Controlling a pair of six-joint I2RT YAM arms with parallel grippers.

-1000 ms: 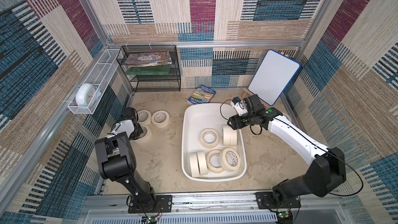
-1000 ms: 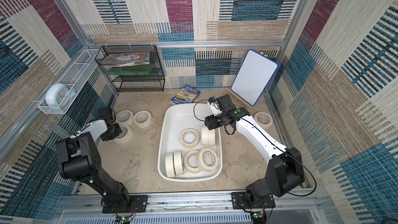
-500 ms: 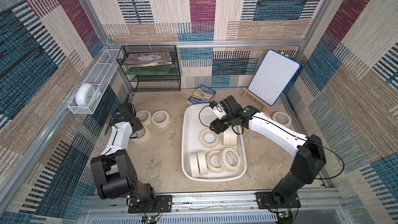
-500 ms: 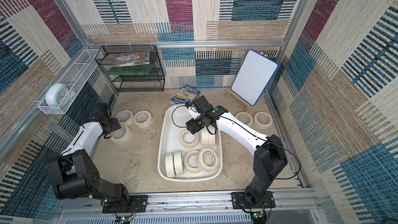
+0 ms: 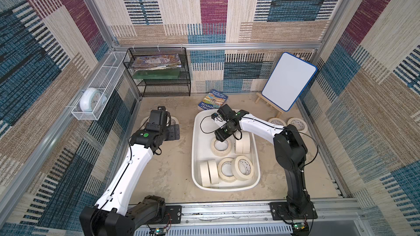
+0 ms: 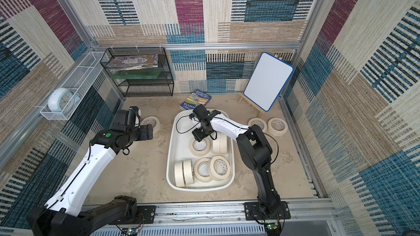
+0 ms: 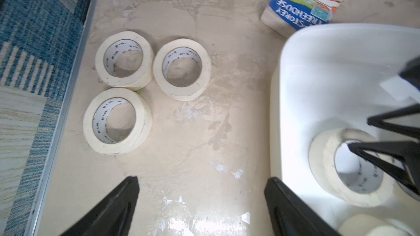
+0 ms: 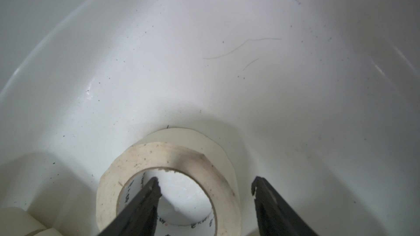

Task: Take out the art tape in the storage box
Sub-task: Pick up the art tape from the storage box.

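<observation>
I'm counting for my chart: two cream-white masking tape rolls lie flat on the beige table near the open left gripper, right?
Not two, three. The left wrist view shows three cream-white masking tape rolls lying flat on the beige table near the open left gripper.

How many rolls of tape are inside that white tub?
7 in the tub: one flat roll beneath the right gripper, two on edge beside it, two on edge at the near end, one flat and one leaning alongside. Others may be hidden.

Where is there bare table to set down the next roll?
Bare: the table strip between the three rolls and the box, and right of the box, nearer than the two rolls by the whiteboard. Crowded: the box's near half.
</observation>
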